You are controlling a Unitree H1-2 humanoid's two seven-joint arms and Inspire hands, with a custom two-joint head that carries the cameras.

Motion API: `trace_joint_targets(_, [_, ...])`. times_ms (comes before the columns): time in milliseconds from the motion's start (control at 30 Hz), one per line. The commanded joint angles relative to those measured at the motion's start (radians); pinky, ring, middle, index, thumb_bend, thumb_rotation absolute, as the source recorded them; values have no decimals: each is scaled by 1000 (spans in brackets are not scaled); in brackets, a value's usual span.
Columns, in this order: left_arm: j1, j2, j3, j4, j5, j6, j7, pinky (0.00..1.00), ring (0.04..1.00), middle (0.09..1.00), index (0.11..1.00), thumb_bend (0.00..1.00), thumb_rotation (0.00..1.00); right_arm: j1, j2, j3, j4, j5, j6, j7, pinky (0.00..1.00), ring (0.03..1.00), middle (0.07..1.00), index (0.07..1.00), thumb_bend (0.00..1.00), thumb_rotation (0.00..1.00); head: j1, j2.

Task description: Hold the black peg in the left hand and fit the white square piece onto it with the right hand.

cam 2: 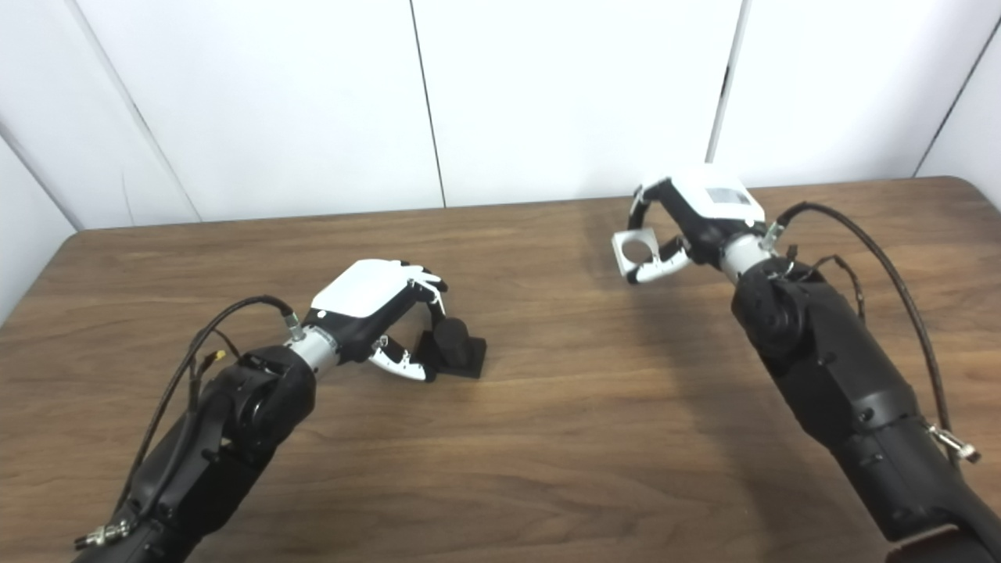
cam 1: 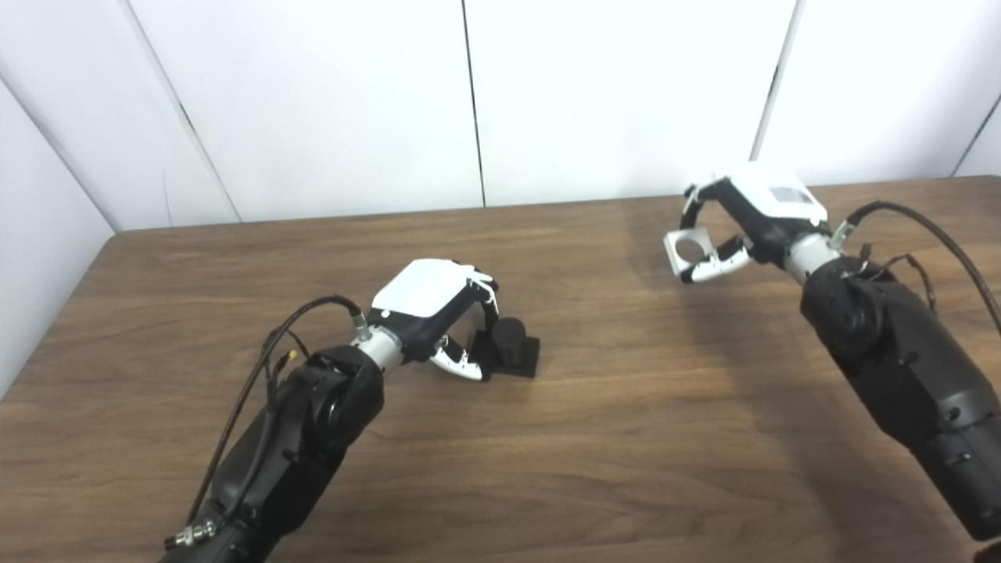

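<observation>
One black peg (cam 1: 512, 342) on its square base sits on the one wooden counter (cam 1: 626, 438). There is one white square piece (cam 1: 687, 250) with a round hole. Two robot hands are present: the left robot hand (cam 1: 438, 309) and the right robot hand (cam 1: 751, 219).

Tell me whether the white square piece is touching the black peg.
Apart. The left eye view shows bare table between the white square piece in the right hand and the black peg.
</observation>
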Motion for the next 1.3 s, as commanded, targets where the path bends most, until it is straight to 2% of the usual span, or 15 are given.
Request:
trace_joint_targets(0, [-1,20,-5,18,31,19,-11,952,914,853,490,522,77,-58,-5,-25,-54,-7,-25,-27,934,875,796,483,519,140,1,0])
trace_joint_targets(433, [1,15,-5,18,30,22,-9,947,915,851,489,523,76,-67,39,-20,-255,-3,-23,58,947,874,790,481,519,142,-2,5])
trace_joint_targets(667, [0,14,-5,18,27,20,-10,950,917,852,489,523,77,-65,100,0,-366,12,-13,129,910,875,786,481,520,145,2,6])
trace_joint_targets(867, [-4,15,-7,19,33,24,-15,951,917,854,490,522,78,-66,154,12,-412,11,-16,178,944,882,785,481,519,145,1,7])
trace_joint_targets(1033, [-2,15,-4,19,30,23,-12,954,915,852,490,522,78,-62,196,24,-422,5,-18,188,968,885,783,479,519,145,-4,7])
trace_joint_targets(1267, [-5,16,-1,18,26,23,-16,969,918,854,490,522,77,-52,233,57,-423,-18,-20,215,949,884,780,480,519,146,0,8])
